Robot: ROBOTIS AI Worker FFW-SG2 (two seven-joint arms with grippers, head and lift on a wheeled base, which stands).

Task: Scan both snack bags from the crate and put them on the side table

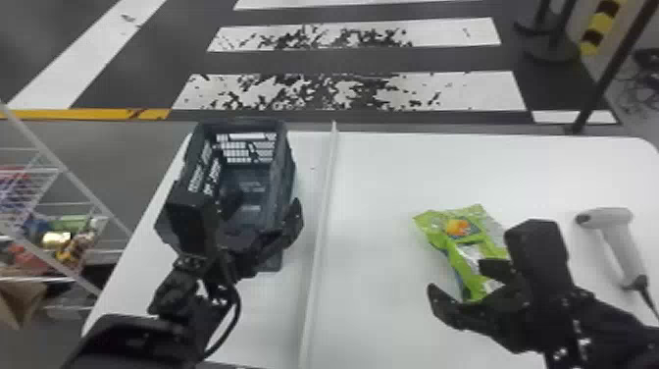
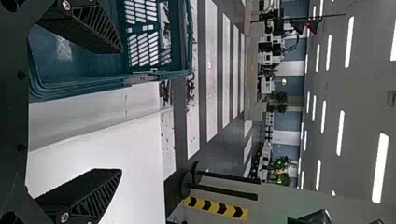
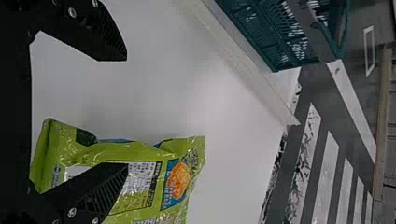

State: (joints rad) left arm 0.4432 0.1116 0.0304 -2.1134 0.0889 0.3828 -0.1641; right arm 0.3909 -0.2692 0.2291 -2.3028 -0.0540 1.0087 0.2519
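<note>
Right of the crate [image 1: 289, 162], past the divider [image 1: 321, 216]: one green snack bag [image 1: 470, 230], lying on the white table [image 1: 382, 171], printed with an orange picture (crinkly wrapper).
Left gripper [image 1: 266, 208]: at the crate's near end, fingers spread wide; in the left wrist view one finger is over the crate's opening, the other out to the crate's right, nothing between them.
Right gripper [image 1: 457, 276]: well right of the crate, at the bag's near side, fingers apart, not closed on it; one overlaps the bag in the right wrist view (can't tell if touching).
Crate: dark teal, slotted walls, upright on the table's left part.
Scanner [image 1: 605, 216]: white, farther right of the crate than the bag, on its side, cable [image 1: 646, 294] attached.
Wire rack [image 1: 81, 203]: left of the crate, colorful packs [image 1: 73, 245] on it.
Floor stripes [image 1: 490, 91]: beyond the crate, white on dark, partly speckled.
</note>
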